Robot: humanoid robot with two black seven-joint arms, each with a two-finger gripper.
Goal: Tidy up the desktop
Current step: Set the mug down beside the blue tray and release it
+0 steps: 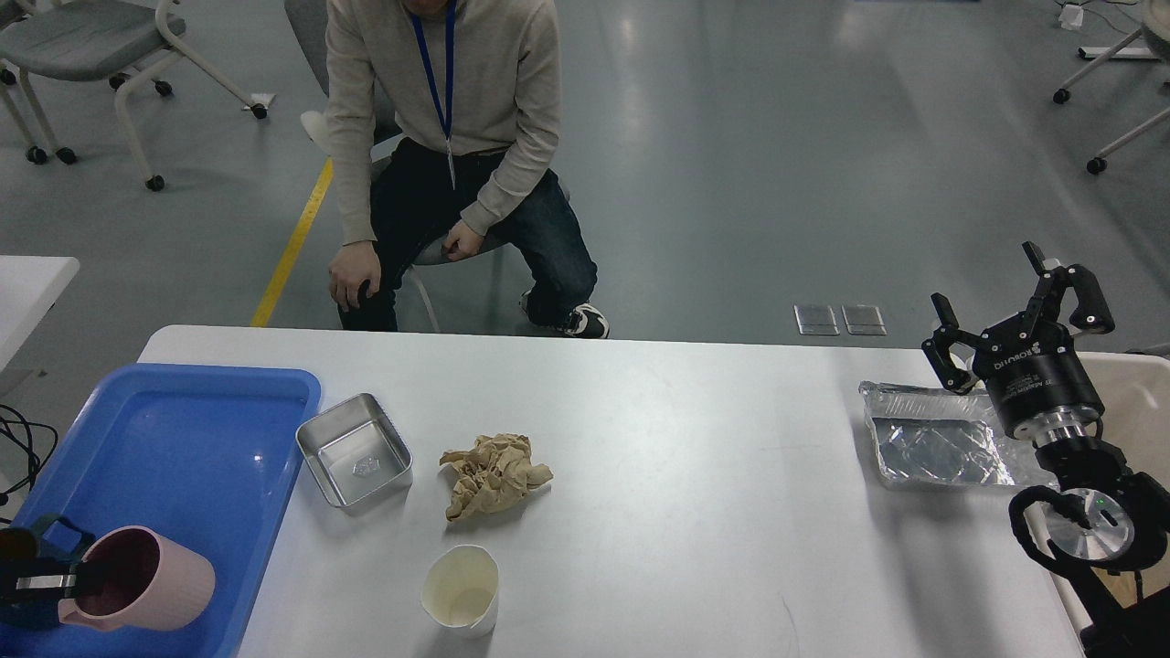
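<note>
The white-grey desktop point(686, 457) bears a square steel pan point(355, 450), a crumpled brown paper point(494, 475), a white paper cup point(462, 589) and a foil tray point(941, 448). My left gripper point(69, 581) is shut on the rim of a pink cup point(146, 589), which lies tilted on its side low over the near left corner of the blue tray point(183, 439). A dark blue mug point(41, 539) is partly hidden behind that gripper. My right gripper point(992, 283) is open and empty, raised above the foil tray at the right edge.
A beige bin point(1138, 402) stands beyond the desktop's right edge, behind my right arm. A person point(439, 137) sits on a chair just past the far edge. A second white table corner point(32, 283) shows at the left.
</note>
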